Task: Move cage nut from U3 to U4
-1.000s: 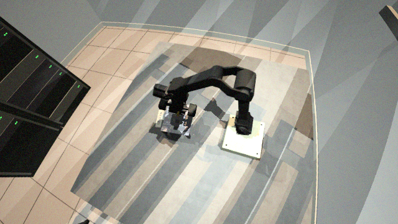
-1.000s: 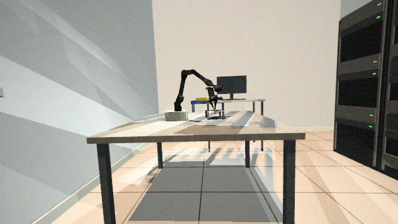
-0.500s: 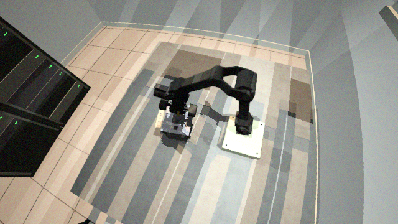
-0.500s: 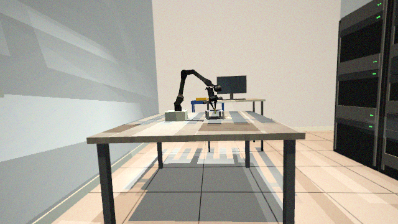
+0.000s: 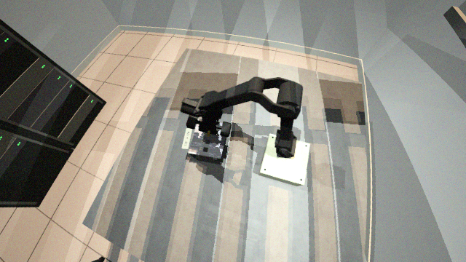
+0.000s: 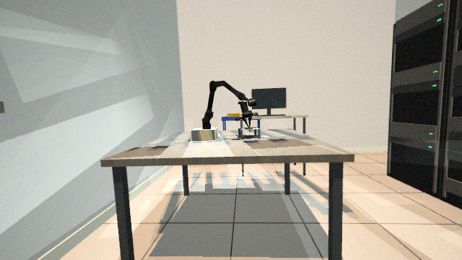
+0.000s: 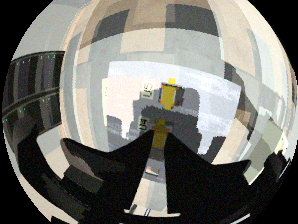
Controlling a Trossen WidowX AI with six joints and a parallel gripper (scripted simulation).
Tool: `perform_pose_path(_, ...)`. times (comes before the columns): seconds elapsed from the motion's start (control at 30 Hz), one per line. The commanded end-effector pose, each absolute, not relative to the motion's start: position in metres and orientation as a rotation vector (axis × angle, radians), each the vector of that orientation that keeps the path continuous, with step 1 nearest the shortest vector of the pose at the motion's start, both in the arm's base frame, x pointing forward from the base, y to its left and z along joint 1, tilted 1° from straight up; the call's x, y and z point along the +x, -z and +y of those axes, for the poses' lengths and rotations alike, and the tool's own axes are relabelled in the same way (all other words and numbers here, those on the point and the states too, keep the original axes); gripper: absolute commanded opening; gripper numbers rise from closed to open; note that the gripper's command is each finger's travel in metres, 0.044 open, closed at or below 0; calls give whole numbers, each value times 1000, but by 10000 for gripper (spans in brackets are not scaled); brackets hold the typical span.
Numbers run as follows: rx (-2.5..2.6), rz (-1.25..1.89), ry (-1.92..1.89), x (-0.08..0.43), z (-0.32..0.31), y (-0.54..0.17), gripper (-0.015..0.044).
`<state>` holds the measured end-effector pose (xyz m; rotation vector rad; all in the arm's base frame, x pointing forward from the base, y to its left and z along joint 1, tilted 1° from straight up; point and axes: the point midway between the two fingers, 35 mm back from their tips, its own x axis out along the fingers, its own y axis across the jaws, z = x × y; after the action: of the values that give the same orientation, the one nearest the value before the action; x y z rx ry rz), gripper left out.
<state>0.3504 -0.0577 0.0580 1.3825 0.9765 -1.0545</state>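
With my pincer [image 5: 209,132] [image 6: 249,124] [image 7: 158,135] clamped on the yellow nut [image 7: 160,127] beside the U4 label [image 7: 143,123], I should square it over that hole and press straight down, keeping off the other nut [image 7: 169,95] by U5, before letting go.

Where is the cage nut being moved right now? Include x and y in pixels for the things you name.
In the wrist view, the cage nut [image 7: 160,139] is between the gripper's [image 7: 159,134] fingertips, beside the U4 label [image 7: 143,124], with the other nut [image 7: 170,96] beyond it.
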Motion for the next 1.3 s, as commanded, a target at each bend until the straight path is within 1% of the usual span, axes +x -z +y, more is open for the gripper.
perform_pose_path(0.0,1386,977,1044,350,-57,-58,36)
perform_pose_path(1.27,1402,939,1007,347,-57,-56,36)
